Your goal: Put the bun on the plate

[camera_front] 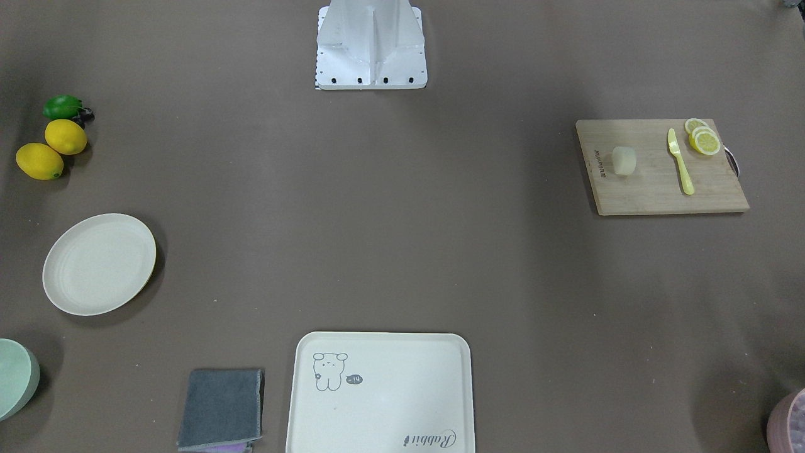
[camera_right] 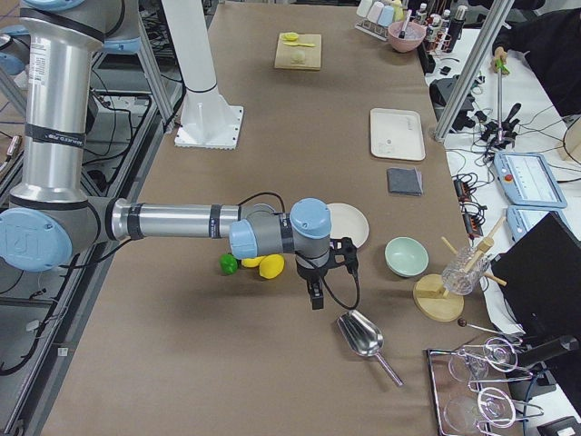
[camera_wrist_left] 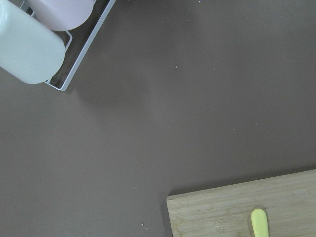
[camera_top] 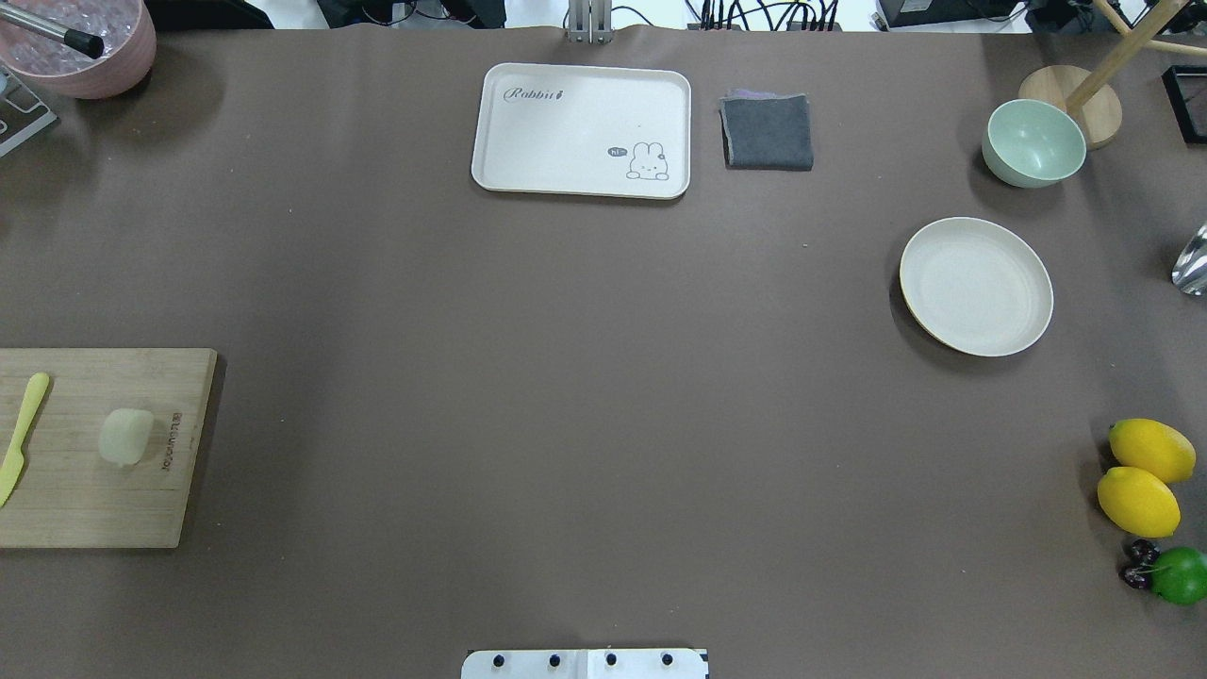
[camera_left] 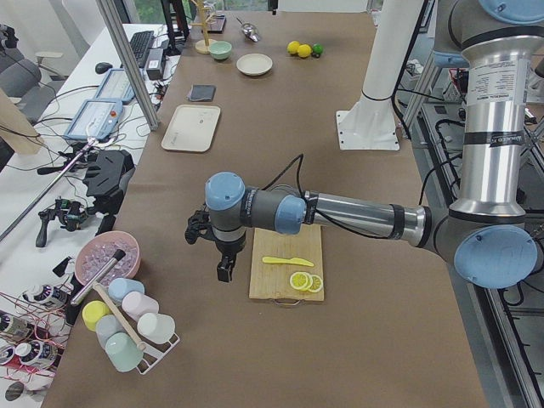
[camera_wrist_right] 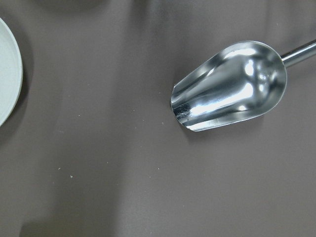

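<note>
Table [camera_top: 566,377]: board [camera_top: 94,490] sits at my left edge, and the bare plate [camera_top: 976,286] is toward the far right corner. Bun [camera_top: 126,436] lies on the board near its inner edge, well apart from the knife [camera_top: 23,436]. Left gripper [camera_left: 223,270] hangs just beside the board, right gripper [camera_right: 315,298] by the scoop [camera_right: 363,338]. Can't tell either one's jaw state. Plan: left arm grips the bun's rounded sides, light squeeze. Probably a mid-table handover.

Robotics lab. Evidence: arm pedestal [camera_left: 368,129] bolted to tabletop [camera_left: 280,93]; teach pendants [camera_left: 92,119] at 10 o'clock in left-side view, alu. frame post [camera_left: 129,59], loose cabling [camera_top: 754,15].
</note>
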